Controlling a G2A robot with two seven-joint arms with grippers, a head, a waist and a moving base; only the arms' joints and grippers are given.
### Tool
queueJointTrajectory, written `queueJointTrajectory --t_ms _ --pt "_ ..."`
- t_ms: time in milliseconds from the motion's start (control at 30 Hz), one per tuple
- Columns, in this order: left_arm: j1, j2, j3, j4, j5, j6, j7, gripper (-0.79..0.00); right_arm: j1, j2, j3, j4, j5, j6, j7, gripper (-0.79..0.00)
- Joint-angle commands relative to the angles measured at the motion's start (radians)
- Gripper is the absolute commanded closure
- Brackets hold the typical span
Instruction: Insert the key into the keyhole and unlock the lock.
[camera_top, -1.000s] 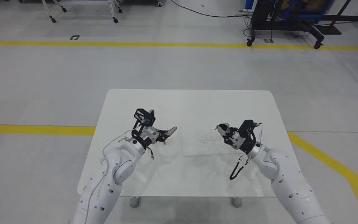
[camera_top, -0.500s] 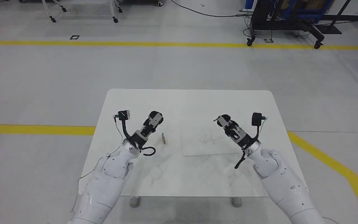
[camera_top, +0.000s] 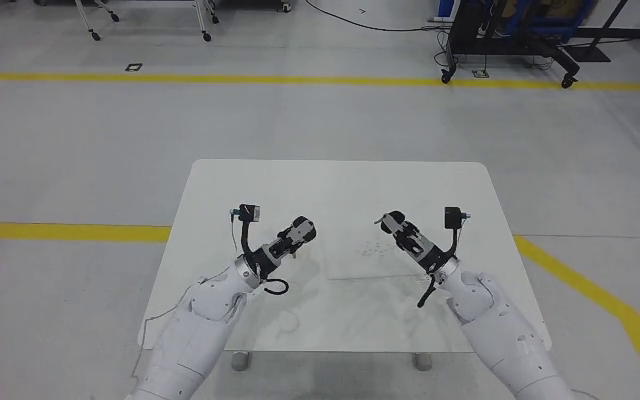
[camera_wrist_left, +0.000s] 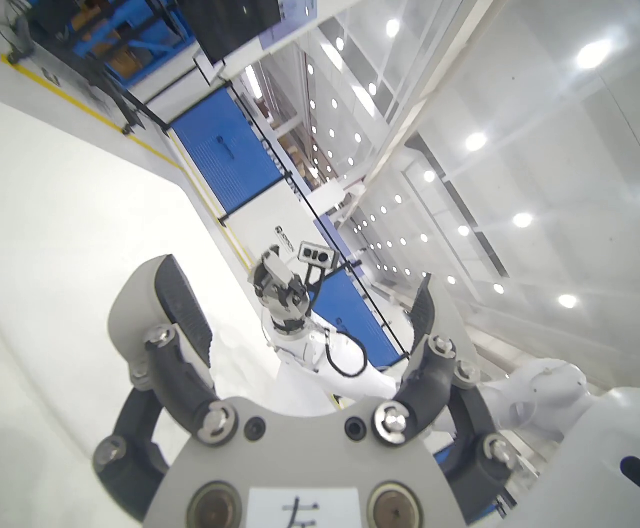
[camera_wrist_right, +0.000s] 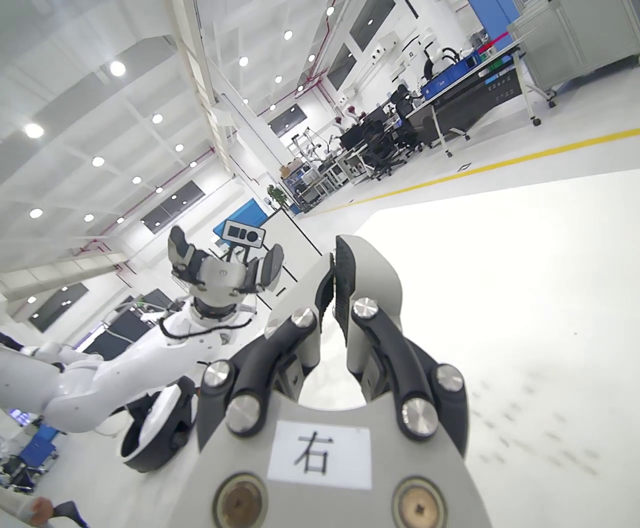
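Observation:
My left gripper (camera_top: 300, 232) is held above the white table (camera_top: 340, 190), left of the middle. In its wrist view the left gripper (camera_wrist_left: 295, 282) is open, with its ribbed pads (camera_wrist_left: 175, 300) wide apart and nothing between them. My right gripper (camera_top: 388, 220) is raised over the table right of the middle, facing the left one. Up close the right gripper (camera_wrist_right: 334, 260) is shut, pads pressed together, and a thin metal piece, likely the key, is held between them. Each wrist view also catches the other arm's gripper farther off, the right one (camera_wrist_left: 280, 290) and the open left one (camera_wrist_right: 225, 272).
Faint dark marks (camera_top: 375, 248) speckle the tabletop between the two arms. The table's far edge (camera_top: 340, 162) borders open grey floor with a yellow line (camera_top: 300, 78). Carts and workbenches (camera_top: 520, 40) stand well behind.
The left gripper swung right, over the spot where a small metal object lay half a second ago. The right gripper lifted and shifted slightly left. Both wrists have turned upward.

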Motion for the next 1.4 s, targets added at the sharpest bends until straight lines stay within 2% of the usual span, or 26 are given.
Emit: queueJointTrajectory --t_ms 0,133,200,233,267,333,433,500,633,800,1067,1267,1367 --pt "-0.011 0.001 0.008 0.009 -0.031 -0.018 -0.052 -0.785 0.015 -0.002 -0.017 0.011 0.106 -0.017 0.067 0.0" --pt "-0.026 0.004 0.019 0.023 0.018 -0.084 -0.096 -0.767 0.036 -0.008 -0.058 0.028 0.275 -0.075 0.178 0.0" --pt "-0.027 0.004 0.031 0.025 0.01 -0.107 -0.111 -0.566 0.048 -0.009 -0.074 0.038 0.331 -0.089 0.229 0.0" --pt "-0.032 0.005 0.033 0.028 0.012 -0.115 -0.118 -0.496 0.053 -0.01 -0.08 0.043 0.352 -0.092 0.25 0.0" --pt "-0.036 0.005 0.032 0.031 0.02 -0.124 -0.12 -0.459 0.056 -0.011 -0.089 0.046 0.376 -0.094 0.27 0.0" --pt "-0.04 0.006 0.03 0.039 0.049 -0.139 -0.102 -0.483 0.064 -0.013 -0.105 0.05 0.416 -0.1 0.312 0.0" --pt "-0.04 0.004 0.037 0.043 0.084 -0.153 -0.069 -0.453 0.074 -0.015 -0.123 0.058 0.461 -0.102 0.362 0.0" --pt "-0.042 0.004 0.044 0.042 0.09 -0.15 -0.06 -0.394 0.079 -0.017 -0.139 0.061 0.501 -0.107 0.395 0.0" --pt "-0.044 0.005 0.042 0.039 0.136 -0.144 -0.034 -0.351 0.095 -0.023 -0.162 0.079 0.558 -0.105 0.442 0.0" --pt "-0.039 0.004 0.05 0.034 0.214 -0.121 0.021 -0.345 0.112 -0.03 -0.185 0.095 0.608 -0.108 0.489 0.0" --pt "-0.043 0.002 0.071 0.039 0.257 -0.073 0.057 -0.323 0.128 -0.037 -0.2 0.116 0.63 -0.118 0.519 0.0" --pt "-0.043 0.0 0.081 0.041 0.28 -0.049 0.095 -0.234 0.133 -0.042 -0.208 0.12 0.63 -0.119 0.527 0.0" --pt "-0.042 0.0 0.084 0.037 0.288 -0.043 0.105 -0.231 0.134 -0.044 -0.211 0.12 0.621 -0.114 0.53 0.0"
